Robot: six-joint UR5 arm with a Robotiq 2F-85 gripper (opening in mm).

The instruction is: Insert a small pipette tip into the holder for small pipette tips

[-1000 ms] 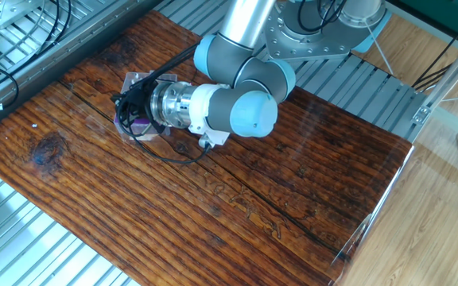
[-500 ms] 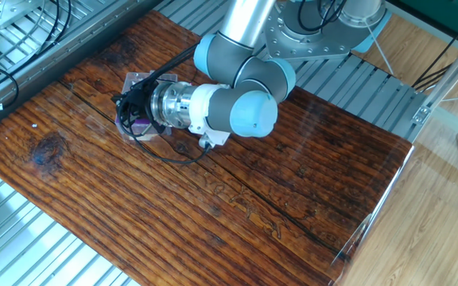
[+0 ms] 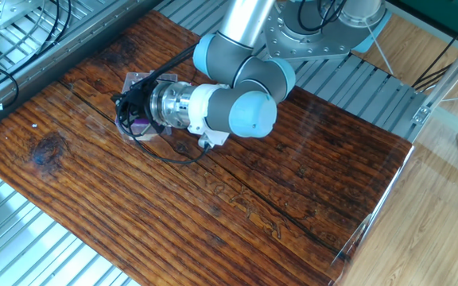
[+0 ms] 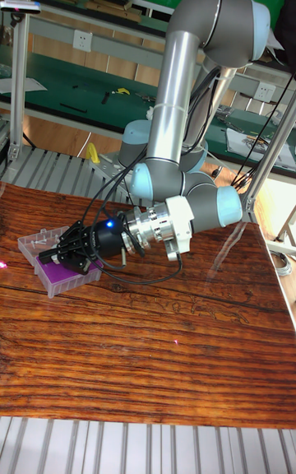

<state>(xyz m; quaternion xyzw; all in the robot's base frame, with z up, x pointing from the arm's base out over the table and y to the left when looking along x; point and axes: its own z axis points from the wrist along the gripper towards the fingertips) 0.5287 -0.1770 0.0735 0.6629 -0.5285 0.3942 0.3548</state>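
The holder for small pipette tips (image 4: 67,278) is a small clear box with a purple top, standing on the left part of the wooden table; its purple top (image 3: 140,125) peeks out under the wrist. An open clear lid (image 4: 34,241) beside it holds a few loose white small pipette tips (image 4: 40,237). My gripper (image 4: 59,254) reaches in nearly level from the right, its black fingers low over the holder's far-left corner. In the fixed view the gripper (image 3: 124,112) covers most of the holder. Nothing shows whether a tip sits between the fingers.
Black cables (image 3: 165,155) loop from the wrist down onto the wooden table (image 3: 237,222). Metal slatted surfaces (image 3: 22,254) border the board on several sides. A workbench with tools (image 4: 107,95) stands behind.
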